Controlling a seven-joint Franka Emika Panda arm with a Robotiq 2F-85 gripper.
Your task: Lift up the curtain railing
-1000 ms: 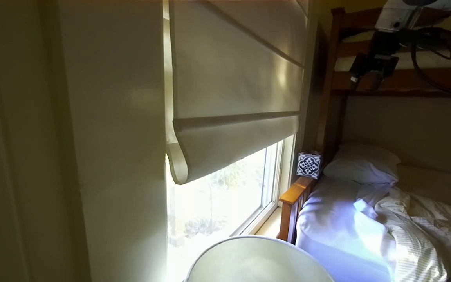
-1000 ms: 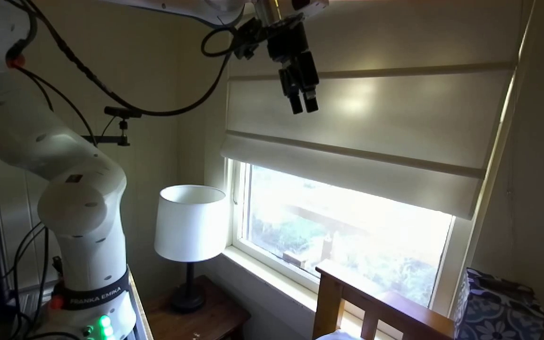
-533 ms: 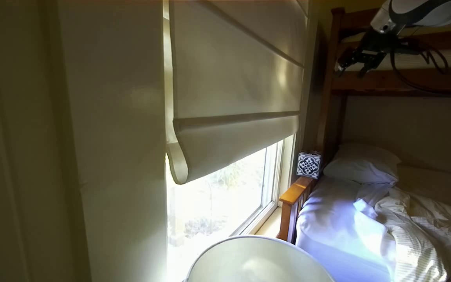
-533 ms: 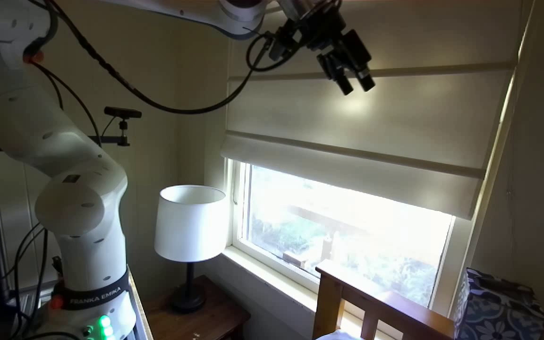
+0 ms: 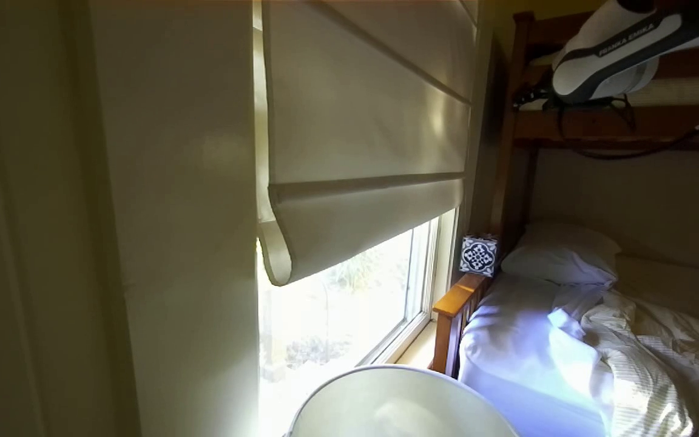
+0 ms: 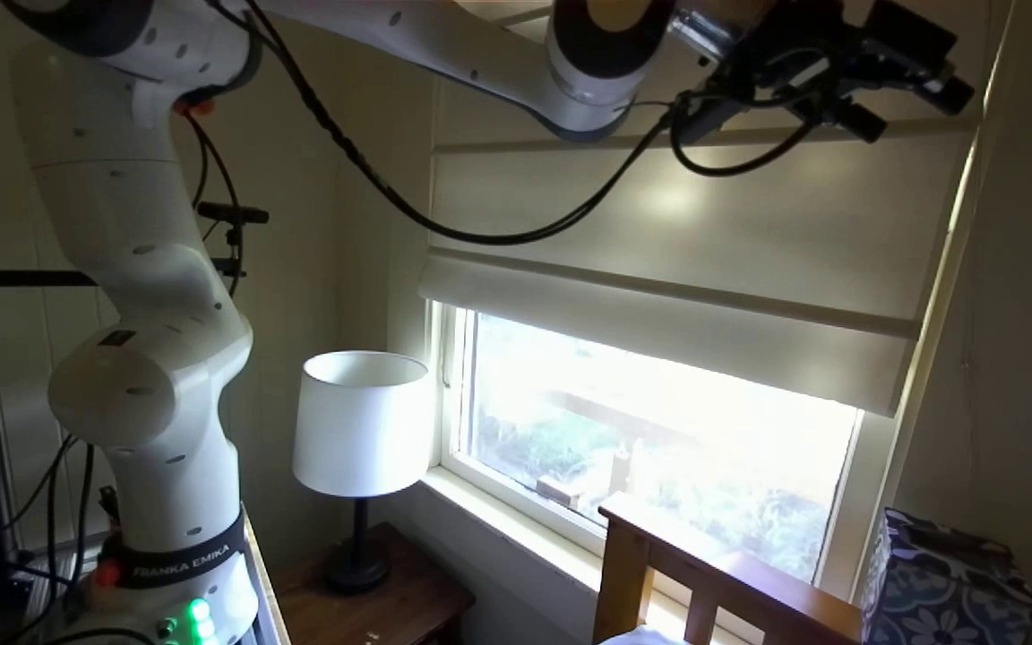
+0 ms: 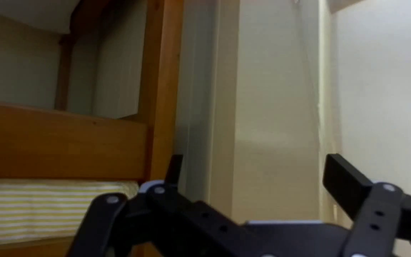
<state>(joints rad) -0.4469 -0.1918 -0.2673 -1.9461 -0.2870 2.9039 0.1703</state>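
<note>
The curtain railing is the wide cream fabric blind, with horizontal folds and a rolled bottom edge, in both exterior views (image 5: pixel 368 133) (image 6: pixel 677 242). It hangs over the upper part of the window. A pale strip of it (image 7: pixel 387 89) shows at the right of the wrist view. My gripper (image 6: pixel 910 109) is high in front of the blind's upper right part, apart from its bottom edge and tilted nearly sideways. In an exterior view the gripper (image 5: pixel 528 97) is partly hidden by the arm. In the wrist view its fingers (image 7: pixel 254 157) are wide apart with nothing between them.
A white lamp (image 6: pixel 362 430) stands beside the window. A wooden bunk-bed frame (image 7: pixel 166 89) rises left in the wrist view; its lower rail (image 6: pixel 740 582) is below the window. A patterned box (image 6: pixel 950 582) sits at the right. A cable (image 6: pixel 498 237) hangs from the arm.
My gripper has moved right across the front of the blind in an exterior view, and has turned from pointing down to pointing sideways. The blind has not moved.
</note>
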